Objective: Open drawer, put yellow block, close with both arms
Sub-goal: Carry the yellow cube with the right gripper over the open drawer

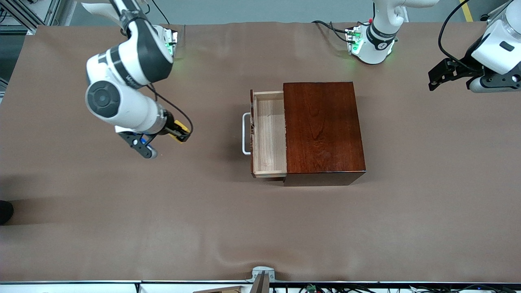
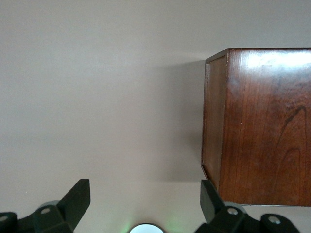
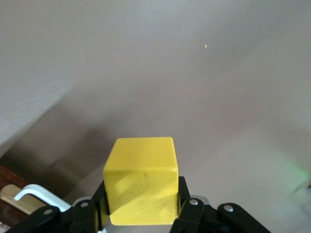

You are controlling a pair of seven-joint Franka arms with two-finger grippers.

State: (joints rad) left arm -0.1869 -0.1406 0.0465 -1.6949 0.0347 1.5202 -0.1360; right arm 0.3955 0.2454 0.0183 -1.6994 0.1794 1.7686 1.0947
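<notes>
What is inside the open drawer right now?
Nothing shows in the drawer: only bare pale wood. Its back part is hidden under the wooden box. The yellow block sits in the right gripper.

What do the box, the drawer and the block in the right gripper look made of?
The box: glossy dark reddish wood, grain and glare visible. The drawer: pale unvarnished-looking wood, with a white handle, perhaps painted metal. The yellow block: smooth, matte, painted wood or plastic; unclear.
</notes>
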